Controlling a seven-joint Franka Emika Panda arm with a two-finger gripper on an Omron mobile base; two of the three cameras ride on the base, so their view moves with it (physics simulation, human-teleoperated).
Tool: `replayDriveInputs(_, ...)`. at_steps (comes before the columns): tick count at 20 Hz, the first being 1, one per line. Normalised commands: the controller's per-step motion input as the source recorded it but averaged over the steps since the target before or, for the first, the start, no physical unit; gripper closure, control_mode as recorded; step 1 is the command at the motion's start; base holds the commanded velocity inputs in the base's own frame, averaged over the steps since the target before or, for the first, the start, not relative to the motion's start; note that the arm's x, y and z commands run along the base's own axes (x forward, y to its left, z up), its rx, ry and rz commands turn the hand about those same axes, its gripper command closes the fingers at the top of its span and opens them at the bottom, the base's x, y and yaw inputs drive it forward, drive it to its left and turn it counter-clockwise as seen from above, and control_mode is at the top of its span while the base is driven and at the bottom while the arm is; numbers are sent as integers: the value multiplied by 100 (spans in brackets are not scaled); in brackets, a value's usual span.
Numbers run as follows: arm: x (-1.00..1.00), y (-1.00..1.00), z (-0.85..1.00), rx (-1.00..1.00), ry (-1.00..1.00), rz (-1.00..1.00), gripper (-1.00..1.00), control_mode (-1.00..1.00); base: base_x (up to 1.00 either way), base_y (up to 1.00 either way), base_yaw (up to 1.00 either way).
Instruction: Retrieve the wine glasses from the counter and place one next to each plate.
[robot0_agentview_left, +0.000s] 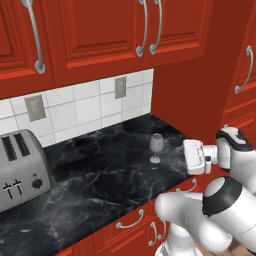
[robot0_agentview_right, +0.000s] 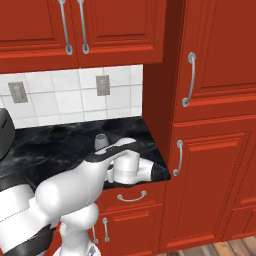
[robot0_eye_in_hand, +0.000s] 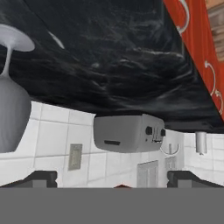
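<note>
1. On my far left, a silver toaster (robot0_agentview_left: 22, 165) sits on the black worktop (robot0_agentview_left: 100, 185), under the tiled wall.
2. One wine glass (robot0_agentview_left: 156, 148) stands upright near the worktop's right end, close to the red side panel (robot0_agentview_left: 190, 95).
3. Just right of the glass, my hand (robot0_agentview_left: 186, 157) hovers sideways, apart from it, fingers spread wide, holding nothing.
</note>
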Motion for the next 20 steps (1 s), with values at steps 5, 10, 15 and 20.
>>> replayDriveInputs(5,23,0,-16,-1,0,-5,-100,-100,0,0,0)
replayDriveInputs(10,21,3,-13,-2,0,-3,-100,-100,0,0,0)
replayDriveInputs(15,21,4,-14,-2,0,0,-100,-100,0,0,0)
replayDriveInputs(20,20,0,-19,0,1,0,-100,-100,0,0,0)
